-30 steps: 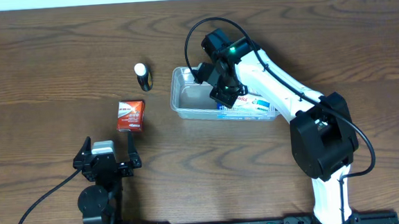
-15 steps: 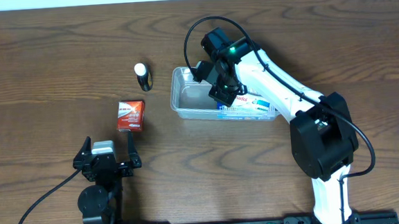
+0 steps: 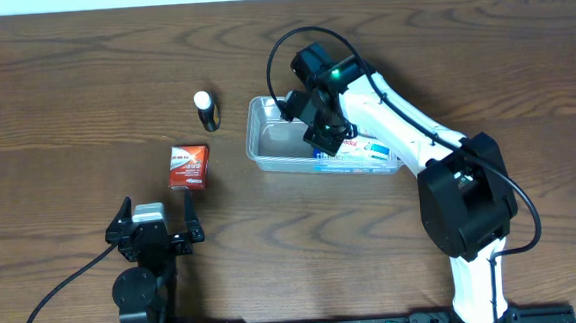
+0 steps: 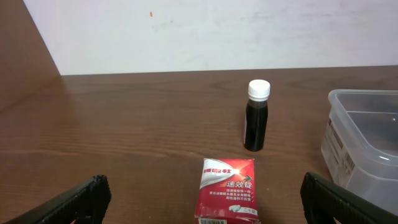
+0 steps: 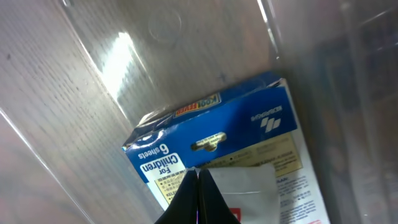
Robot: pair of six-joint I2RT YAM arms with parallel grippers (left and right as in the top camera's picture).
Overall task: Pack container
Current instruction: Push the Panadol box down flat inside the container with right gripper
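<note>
The container (image 3: 267,143), a clear shallow tub, lies at mid-table with a blue-and-white box (image 3: 360,157) inside it. My right gripper (image 3: 323,131) hangs over the tub's middle. In the right wrist view its jaws are pressed together at the tips (image 5: 198,172), with a thin white packet between them, just above the blue-and-white box (image 5: 214,127). My left gripper (image 3: 153,233) rests near the front edge, open and empty. The left wrist view shows its fingers (image 4: 69,201) standing wide apart either side of a red box (image 4: 227,190), with the container (image 4: 367,146) at the right.
A red box (image 3: 188,166) lies left of the tub. A black bottle with a white cap (image 3: 206,110) stands upright behind it, also in the left wrist view as the bottle (image 4: 257,116). The right arm (image 3: 406,124) reaches across from the front right.
The right gripper has shifted only very slightly over the container. The left arm, red box and bottle have not moved.
</note>
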